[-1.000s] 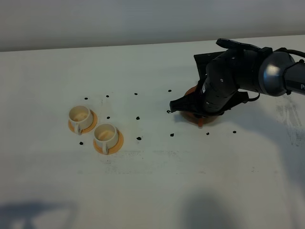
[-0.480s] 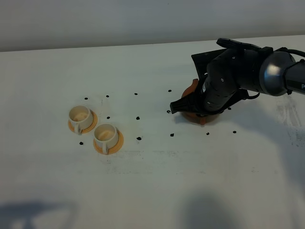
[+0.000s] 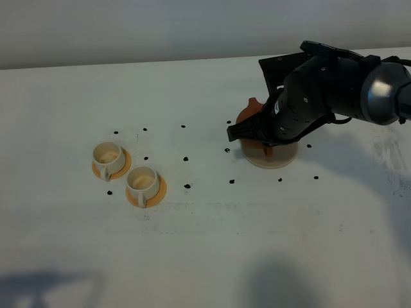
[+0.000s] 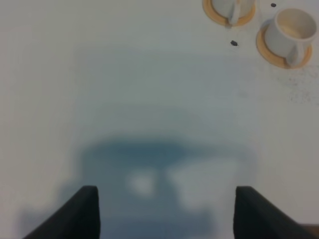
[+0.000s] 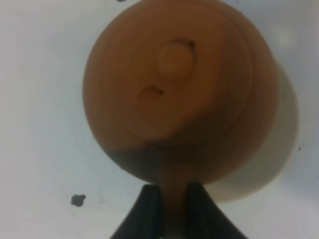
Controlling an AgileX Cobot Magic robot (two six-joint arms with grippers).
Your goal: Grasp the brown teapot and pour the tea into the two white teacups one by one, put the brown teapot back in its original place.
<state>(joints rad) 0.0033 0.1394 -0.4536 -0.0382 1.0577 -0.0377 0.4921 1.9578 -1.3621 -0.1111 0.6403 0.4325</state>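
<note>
No writing or number is legible on the brown teapot (image 5: pixel 174 99) or the two white teacups (image 3: pixel 107 156) (image 3: pixel 142 181).

Reddish-brown clay teapot, cream cups and a white, speckled table.
The brown teapot (image 5: pixel 179 89) is a plain matte reddish-brown all over, lid included. The two white teacups (image 3: pixel 107 154) (image 3: pixel 142 179) are cream-white, each on an orange saucer (image 3: pixel 160 190). The coaster (image 3: pixel 275 161) is pale cream. The table (image 3: pixel 205 244) is white, scattered with small black specks (image 3: pixel 187 186). The right gripper (image 5: pixel 173 199) and left gripper (image 4: pixel 167 191) are black. The right arm (image 3: pixel 321 96) is black with a silver-grey joint.
</note>
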